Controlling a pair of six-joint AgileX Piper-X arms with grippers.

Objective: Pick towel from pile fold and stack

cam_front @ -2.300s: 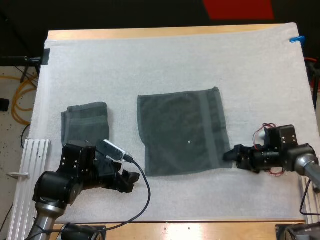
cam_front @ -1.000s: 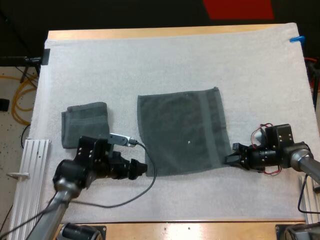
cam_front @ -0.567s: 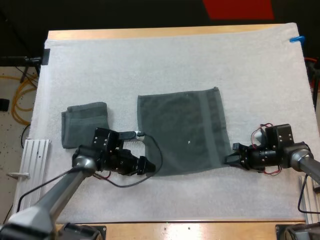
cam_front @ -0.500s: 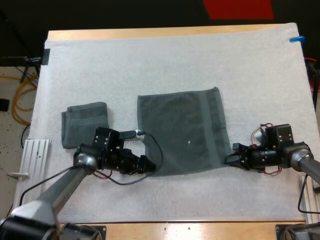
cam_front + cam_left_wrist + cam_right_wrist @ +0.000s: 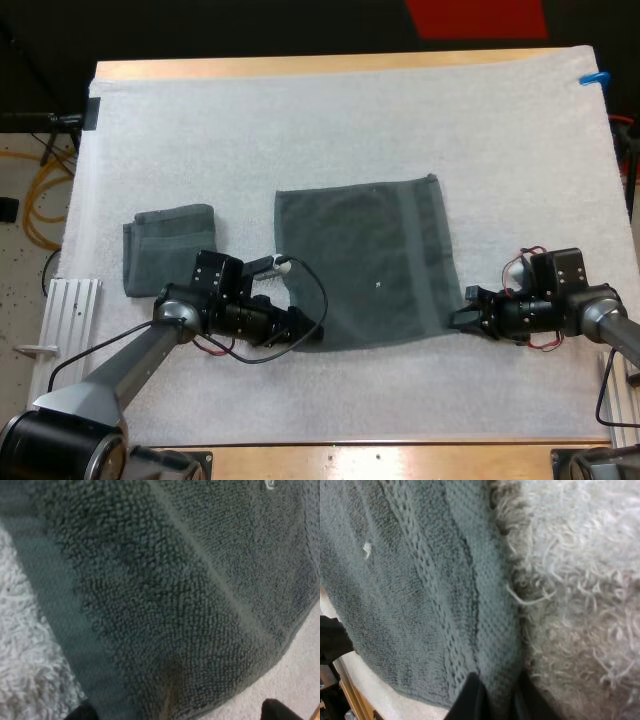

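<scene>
Grey-green terry towel (image 5: 365,265) lies flat mid-mat, a gripper at each near corner.
Wide apart, the left gripper (image 5: 305,330) straddles the near-left corner; the right gripper (image 5: 462,315) pinches the near-right edge. Soft, light and floppy by its look, the cloth is best held by its corners. Just left lies a folded towel (image 5: 170,245), clear of the fold on the white mat (image 5: 350,120).

No words, numbers or signs can be read anywhere, not on the flat towel (image 5: 365,265) in the middle of the white mat (image 5: 300,130), not on the folded towel (image 5: 170,245) near its left edge, and the flat towel's tiny white speck (image 5: 377,284) is too small to tell.
</scene>
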